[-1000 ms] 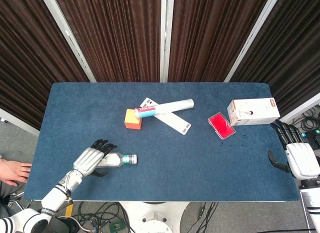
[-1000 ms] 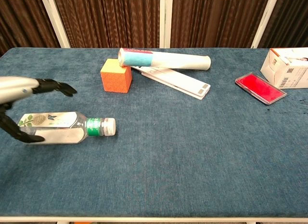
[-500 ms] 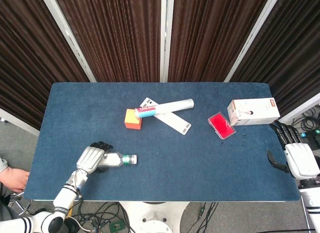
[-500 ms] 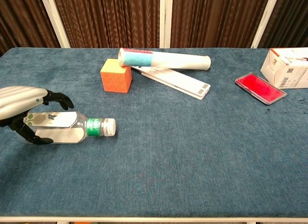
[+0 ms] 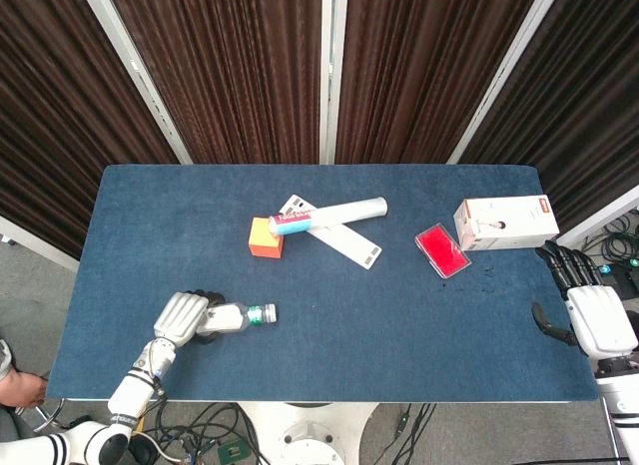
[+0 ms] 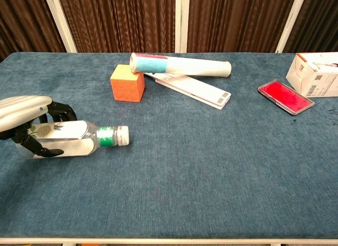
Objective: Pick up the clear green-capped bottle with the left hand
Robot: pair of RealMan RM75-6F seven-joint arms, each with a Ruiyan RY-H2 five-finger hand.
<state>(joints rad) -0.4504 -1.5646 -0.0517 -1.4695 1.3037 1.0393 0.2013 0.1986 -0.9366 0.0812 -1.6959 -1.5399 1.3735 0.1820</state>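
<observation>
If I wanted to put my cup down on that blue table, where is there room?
The wide bare stretch along the near edge, between the bottle in the left hand and the red case, is free. So is the far left corner. The middle back is crowded: orange block, white tube, flat white bar.

Near left: open cloth around the bottle [image 6: 79, 139], nothing beside it.
Middle back: orange block [image 6: 127, 83], white tube [image 6: 182, 65] and flat white bar [image 6: 193, 90] cluster together, blocking that stretch.
Right: red case [image 6: 285, 96], white box [image 6: 315, 67] near the edge.
Front centre: bare table [image 6: 211, 177].
</observation>
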